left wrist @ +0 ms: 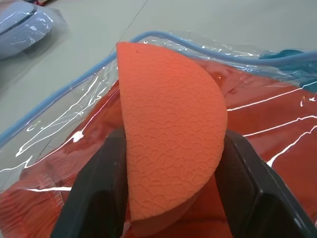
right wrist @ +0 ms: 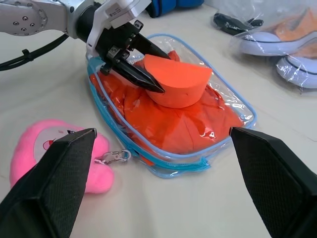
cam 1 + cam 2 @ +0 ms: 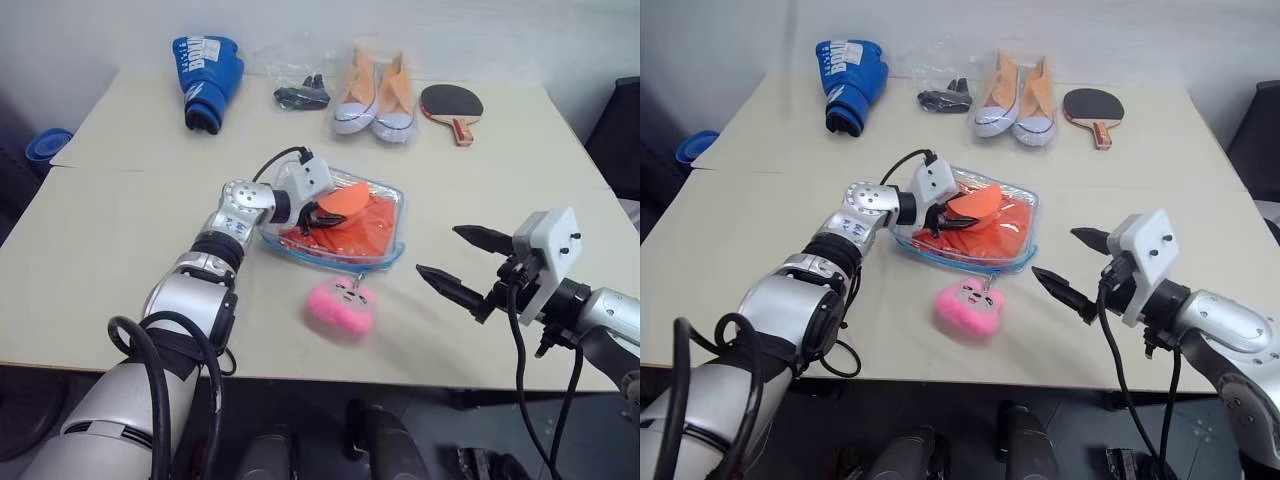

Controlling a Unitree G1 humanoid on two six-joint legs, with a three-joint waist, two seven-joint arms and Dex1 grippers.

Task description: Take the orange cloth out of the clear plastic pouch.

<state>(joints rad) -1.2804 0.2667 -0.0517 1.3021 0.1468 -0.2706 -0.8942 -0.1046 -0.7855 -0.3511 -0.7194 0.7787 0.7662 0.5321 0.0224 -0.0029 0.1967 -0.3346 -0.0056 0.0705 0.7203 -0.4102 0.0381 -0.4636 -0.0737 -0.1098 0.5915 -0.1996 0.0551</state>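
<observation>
Both arms are jointed silver-grey metal shells with small dark screws, and thick black cables loop along them. Each wrist ends in a boxy white plastic housing, and from it spring two black tapered fingers: the left gripper (image 2: 143, 67) and the right gripper (image 3: 458, 262).

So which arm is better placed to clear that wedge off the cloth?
The left. Its gripper already has its fingers on either side of the orange wedge lying over the cloth in the pouch. The right gripper hangs open, off to the side of the pouch.
</observation>
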